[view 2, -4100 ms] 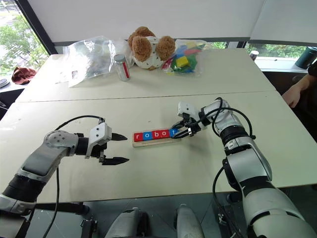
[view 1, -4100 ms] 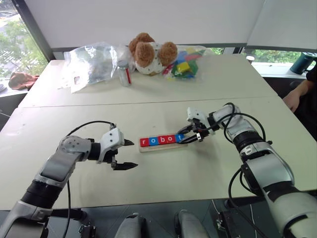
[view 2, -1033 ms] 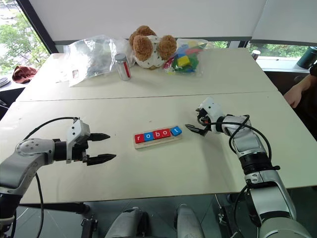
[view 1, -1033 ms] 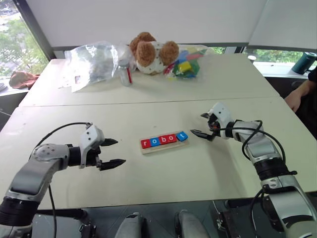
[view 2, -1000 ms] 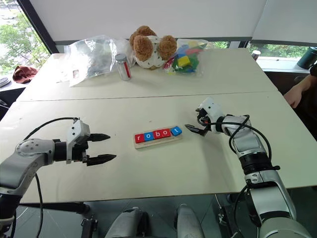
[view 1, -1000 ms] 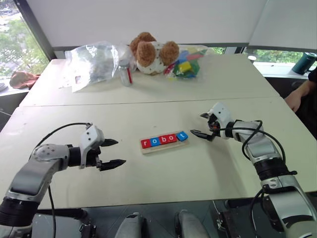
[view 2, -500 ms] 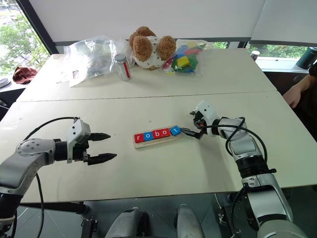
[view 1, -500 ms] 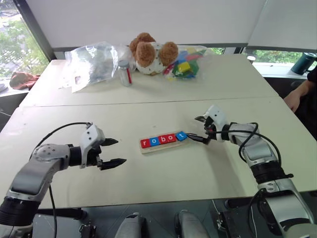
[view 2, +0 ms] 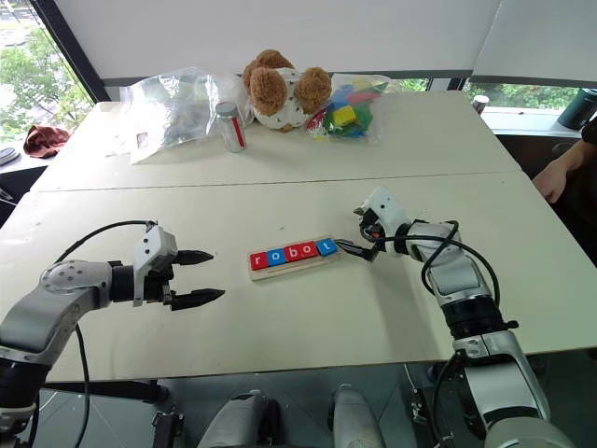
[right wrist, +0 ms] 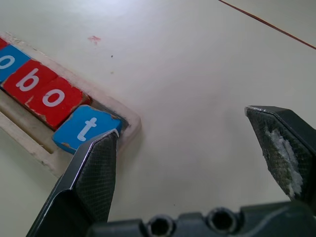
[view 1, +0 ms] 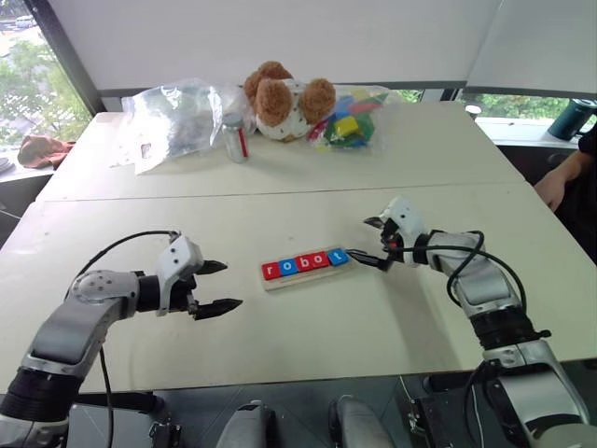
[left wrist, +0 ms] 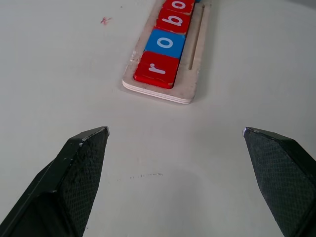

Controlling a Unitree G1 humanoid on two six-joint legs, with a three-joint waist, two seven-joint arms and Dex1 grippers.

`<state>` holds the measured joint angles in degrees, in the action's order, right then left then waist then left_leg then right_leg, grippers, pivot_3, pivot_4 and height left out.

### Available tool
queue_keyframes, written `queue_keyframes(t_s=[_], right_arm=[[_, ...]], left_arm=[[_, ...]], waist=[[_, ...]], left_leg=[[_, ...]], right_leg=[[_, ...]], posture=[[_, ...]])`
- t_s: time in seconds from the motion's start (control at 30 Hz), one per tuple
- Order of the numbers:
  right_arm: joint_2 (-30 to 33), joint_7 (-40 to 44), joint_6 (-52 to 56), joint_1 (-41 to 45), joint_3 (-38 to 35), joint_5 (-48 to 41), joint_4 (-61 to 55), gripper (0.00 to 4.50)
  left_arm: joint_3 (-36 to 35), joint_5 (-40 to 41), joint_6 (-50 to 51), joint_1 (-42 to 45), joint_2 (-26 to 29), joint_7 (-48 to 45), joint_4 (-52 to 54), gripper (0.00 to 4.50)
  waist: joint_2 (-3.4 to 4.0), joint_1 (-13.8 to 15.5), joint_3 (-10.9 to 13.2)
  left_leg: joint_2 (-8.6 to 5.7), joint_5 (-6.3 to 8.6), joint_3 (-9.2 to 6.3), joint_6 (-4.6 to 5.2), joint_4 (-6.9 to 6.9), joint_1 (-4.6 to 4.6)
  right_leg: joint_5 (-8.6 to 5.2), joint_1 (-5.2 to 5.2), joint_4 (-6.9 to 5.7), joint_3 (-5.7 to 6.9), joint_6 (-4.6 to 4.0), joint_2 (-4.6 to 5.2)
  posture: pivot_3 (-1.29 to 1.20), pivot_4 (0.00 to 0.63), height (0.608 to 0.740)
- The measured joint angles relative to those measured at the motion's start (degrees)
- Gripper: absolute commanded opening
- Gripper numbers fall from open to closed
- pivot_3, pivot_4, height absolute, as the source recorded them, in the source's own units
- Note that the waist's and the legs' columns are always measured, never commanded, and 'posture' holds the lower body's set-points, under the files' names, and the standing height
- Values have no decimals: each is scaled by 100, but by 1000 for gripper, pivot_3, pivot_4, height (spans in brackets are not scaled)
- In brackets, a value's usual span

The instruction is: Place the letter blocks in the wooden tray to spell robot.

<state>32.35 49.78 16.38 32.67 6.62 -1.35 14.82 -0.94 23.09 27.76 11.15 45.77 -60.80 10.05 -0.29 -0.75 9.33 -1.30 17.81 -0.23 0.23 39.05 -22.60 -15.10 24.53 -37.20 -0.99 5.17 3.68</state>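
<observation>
Flat glossy letter blocks (view 1: 305,264) in pale wooden tray (left wrist: 196,66); blue "t" (right wrist: 85,129) tilted at end of row. Textured black fingers (right wrist: 96,170) of right gripper (view 1: 371,245) spread, left gripper (view 1: 220,286) likewise.

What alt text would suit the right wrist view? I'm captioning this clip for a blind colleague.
The open right gripper hovers low over a pale table, one black finger right at the blue "t" tile, which sits askew at the end of the row in the wooden tray. Two red tiles, "b" and "o", lie beside it in the tray.
</observation>
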Motion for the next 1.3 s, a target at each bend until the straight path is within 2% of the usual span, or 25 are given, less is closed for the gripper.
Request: queue_keyframes(t_s=[0.17, 0.4, 0.77, 1.07, 1.2, 1.3], right_arm=[[322, 141, -10, -188, -28, -6, -415, 4476], [370, 409, 209, -514, -7, -188, -1017, 4476], [19, 262, 39, -315, 263, -90, -619, 4476], [5, 243, -104, -148, 303, -9, -456, 4476], [243, 522, 310, -490, 254, -281, -1166, 4476], [579, 666, 1269, -962, -254, -940, -2131, 4476]], left_arm=[[5, -6, -34, 8, -27, 1, -38, 4500], [7, -9, -70, 38, -28, -4, -69, 4500], [8, -12, -84, 41, -28, 0, -97, 4500], [8, -10, -81, -16, -31, 72, -52, 4500], [2, -1, -73, -40, -28, 80, -34, 4500], [-102, 75, -52, -252, 32, 65, 20, 4500]], waist=[[0, -1, 0], [0, -3, 0], [0, -2, 0], [0, -3, 0], [0, 18, 0], [0, 16, 0]], left_leg=[[1, 0, 0, 0, 0, 0], [1, 0, 1, 0, 2, 1], [1, 0, 0, 0, 2, 1], [1, 0, 0, 0, 2, 1], [1, 0, -4, 1, 1, -2], [1, 2, -4, 3, 1, -4]], right_leg=[[0, 0, 1, 1, 0, -1], [0, -1, 0, 0, 0, -1], [0, -1, 0, 0, 0, -2], [0, -1, -1, 0, 0, -2], [0, -1, 1, 2, 0, -1], [0, -1, 3, 1, 0, 1]], posture=[[0, 150, 740], [0, 150, 740], [0, 150, 740], [0, 150, 740], [0, 150, 740], [0, 150, 740]])
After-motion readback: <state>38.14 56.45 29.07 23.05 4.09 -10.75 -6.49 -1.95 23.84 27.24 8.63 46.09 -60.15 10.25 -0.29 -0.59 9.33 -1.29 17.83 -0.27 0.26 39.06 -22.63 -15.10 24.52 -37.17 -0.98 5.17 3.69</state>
